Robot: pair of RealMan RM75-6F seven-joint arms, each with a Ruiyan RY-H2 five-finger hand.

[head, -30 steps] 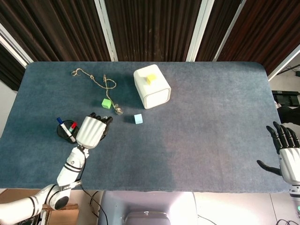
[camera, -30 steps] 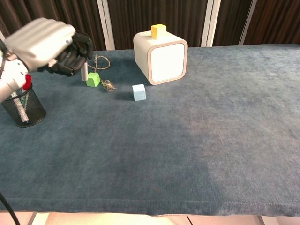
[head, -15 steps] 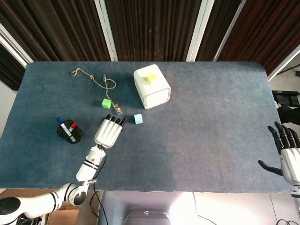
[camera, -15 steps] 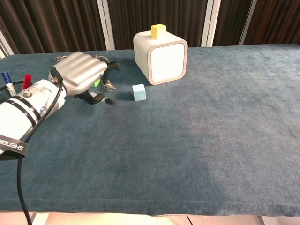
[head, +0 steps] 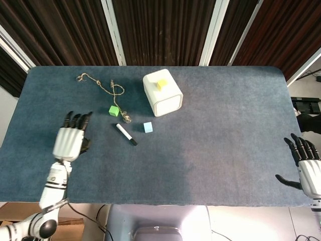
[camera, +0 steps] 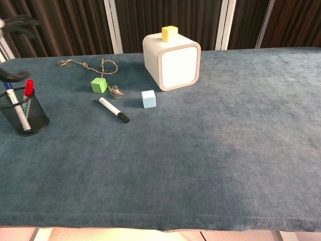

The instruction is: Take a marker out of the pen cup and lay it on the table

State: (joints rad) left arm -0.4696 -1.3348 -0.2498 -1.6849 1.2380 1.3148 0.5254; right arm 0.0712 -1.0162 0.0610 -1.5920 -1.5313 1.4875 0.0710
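Note:
A white marker with a black cap (head: 126,134) lies flat on the blue table cloth, between the green cube (head: 114,110) and the light blue cube (head: 148,127); the chest view shows the marker (camera: 113,110) lying free. The black mesh pen cup (camera: 24,114) stands at the left with a red-capped and a blue-capped marker in it. My left hand (head: 71,138) hovers over the cup with its fingers spread and nothing in it, hiding the cup in the head view. Only its blurred fingers (camera: 18,22) show in the chest view. My right hand (head: 306,167) hangs open off the table's right front corner.
A white rounded box (head: 162,93) with a yellow cube (head: 161,85) on top stands behind the marker. A length of rope (head: 102,84) lies at the back left. The table's front edge (camera: 165,228) runs close below.
My left hand let go of the marker, which now lies on the table. The hand then swung left and back to above the pen cup. The right hand barely moved.

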